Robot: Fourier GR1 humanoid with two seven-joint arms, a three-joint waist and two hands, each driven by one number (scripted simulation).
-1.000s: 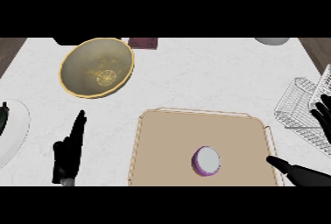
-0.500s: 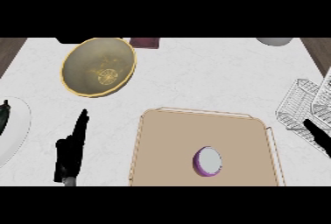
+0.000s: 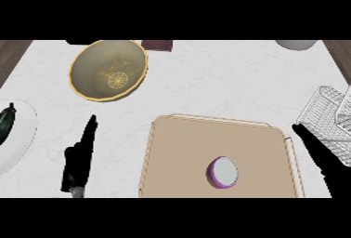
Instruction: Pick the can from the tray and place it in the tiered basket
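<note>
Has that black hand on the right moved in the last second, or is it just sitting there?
Yes. The right hand has moved left from over the wire basket to the tray's right rim. The can lies untouched.

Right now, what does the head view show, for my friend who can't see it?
A purple can stands on a tan tray, untouched, between the open left hand and right hand. A wire basket sits at right, a yellow bowl behind.
</note>
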